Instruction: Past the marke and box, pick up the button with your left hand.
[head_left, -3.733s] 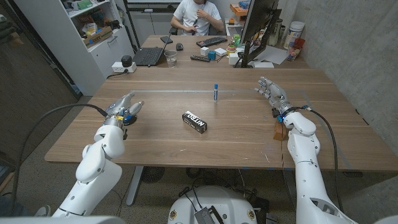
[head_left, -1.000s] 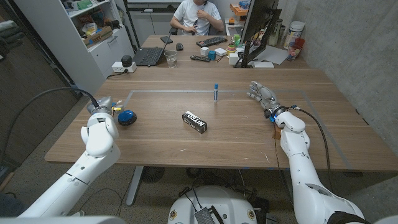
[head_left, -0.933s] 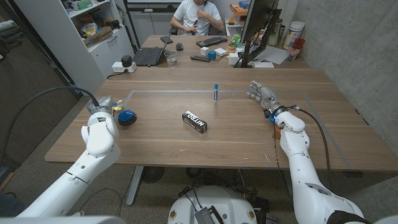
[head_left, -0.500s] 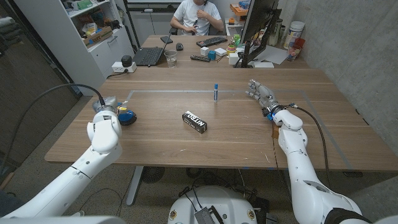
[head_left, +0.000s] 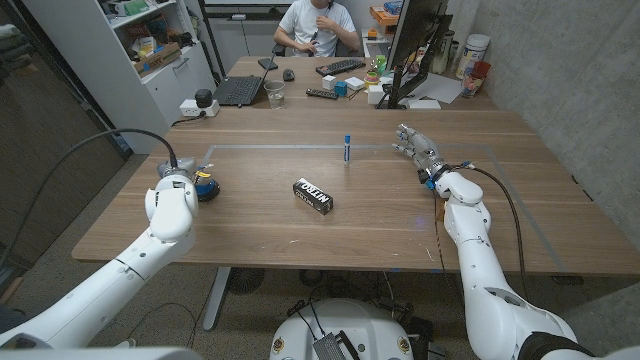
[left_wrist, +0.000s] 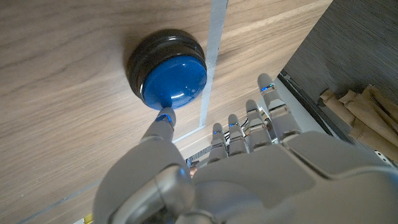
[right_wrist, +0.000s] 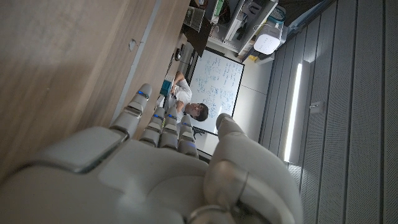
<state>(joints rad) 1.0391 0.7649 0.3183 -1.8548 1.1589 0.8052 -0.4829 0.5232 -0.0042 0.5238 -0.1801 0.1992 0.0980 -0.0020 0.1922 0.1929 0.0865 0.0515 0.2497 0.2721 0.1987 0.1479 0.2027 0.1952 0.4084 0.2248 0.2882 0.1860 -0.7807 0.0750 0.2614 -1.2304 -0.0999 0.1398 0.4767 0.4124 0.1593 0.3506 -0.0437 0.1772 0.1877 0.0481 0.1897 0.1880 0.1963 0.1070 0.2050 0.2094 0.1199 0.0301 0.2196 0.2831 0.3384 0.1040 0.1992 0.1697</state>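
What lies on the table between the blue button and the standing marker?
In the head view, only bare wood and a tape line lie between the button and the marker; the black box sits nearer the robot.

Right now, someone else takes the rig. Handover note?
Left hand: open at the blue button, thumb tip touching its edge, nothing gripped.
Right hand: open, holding nothing, above the table's right side.
Button sits near the table's left edge; the marker stands mid-table, the black box lies nearer the robot.
Done: left hand brought to the button.
Left: close on the button and lift it.
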